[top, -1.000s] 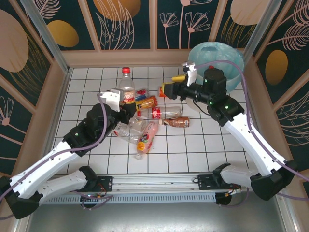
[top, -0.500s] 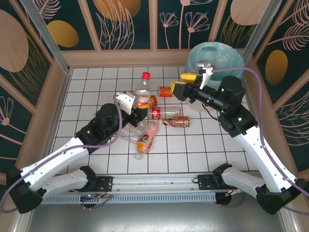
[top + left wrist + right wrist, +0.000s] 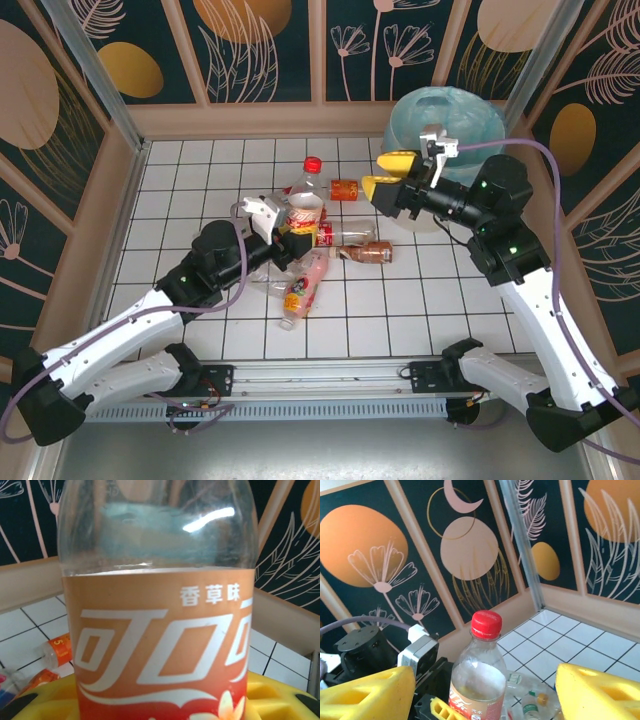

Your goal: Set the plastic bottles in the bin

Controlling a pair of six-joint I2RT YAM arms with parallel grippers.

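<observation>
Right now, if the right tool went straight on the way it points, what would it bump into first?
Probably the red-capped clear bottle, gripped upright by the left tool. It sits dead ahead of the open right tool, though depth is hard to judge.

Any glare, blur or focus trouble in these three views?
Left wrist: the held bottle sits very close, its label soft, a bright glare streak on the clear plastic above. Right wrist: the same bottle is sharp, the yellow fingers at the edges blurred. Top external: evenly lit, sharp, faint shadows only.
</observation>
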